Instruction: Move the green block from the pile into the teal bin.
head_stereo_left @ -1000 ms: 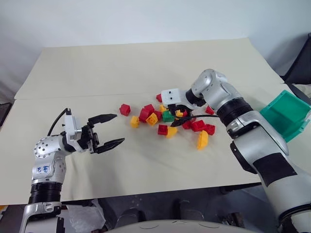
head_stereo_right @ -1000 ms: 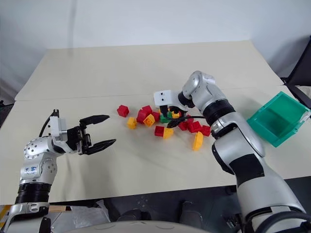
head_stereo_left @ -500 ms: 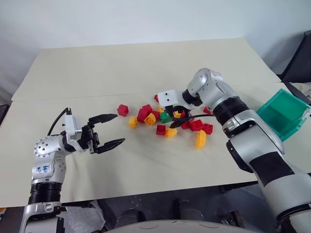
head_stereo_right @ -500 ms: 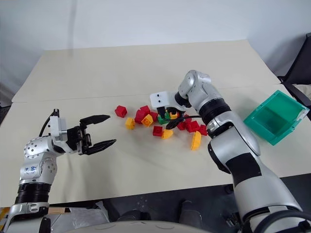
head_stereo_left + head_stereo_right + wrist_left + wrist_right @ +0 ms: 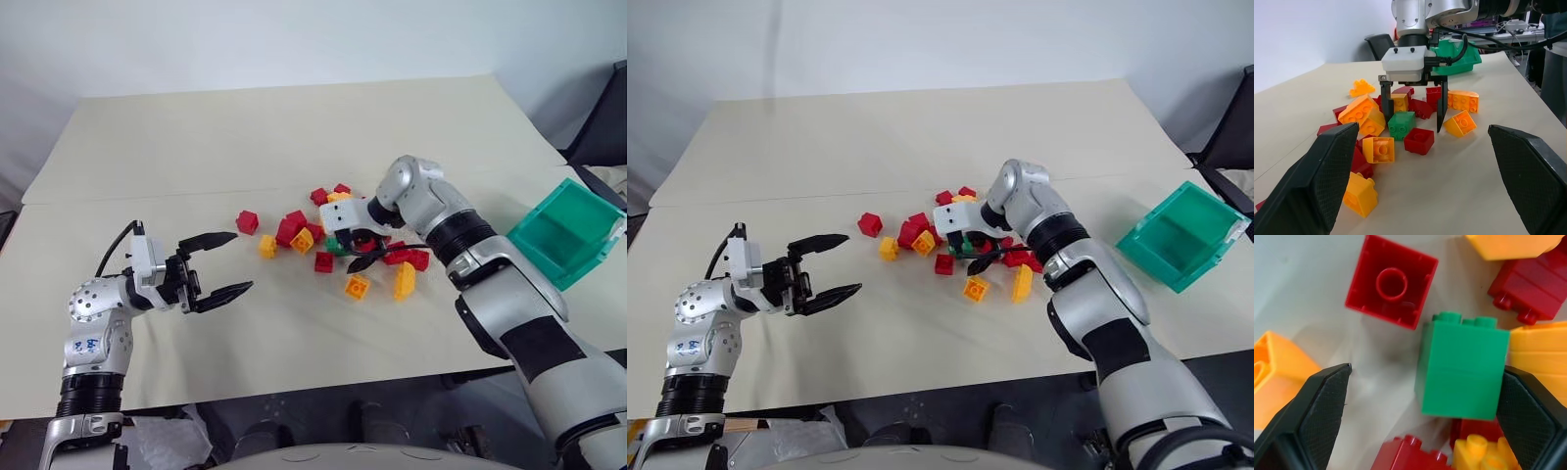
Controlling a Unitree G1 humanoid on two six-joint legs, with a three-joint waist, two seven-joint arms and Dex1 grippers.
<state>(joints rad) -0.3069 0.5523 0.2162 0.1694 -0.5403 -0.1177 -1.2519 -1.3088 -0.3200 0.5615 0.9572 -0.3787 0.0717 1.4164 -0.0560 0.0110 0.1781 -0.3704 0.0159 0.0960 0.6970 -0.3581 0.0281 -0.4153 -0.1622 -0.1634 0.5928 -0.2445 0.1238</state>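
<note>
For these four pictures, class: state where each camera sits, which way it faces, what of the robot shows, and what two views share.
Left eye view, right eye view: on the head, facing forward and down at the table; both arms, the pile and the teal bin show.
Left wrist view: on the left wrist, looking level across the table at the right gripper.
Right wrist view: on the right wrist, looking steeply down between its open fingers.
Shared: both wrist views show the green block.

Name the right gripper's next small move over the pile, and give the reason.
Probably close the fingers. The right gripper is open and low in the pile, and the green block lies between its fingers, close against one finger. The teal bin waits to its right.
</note>
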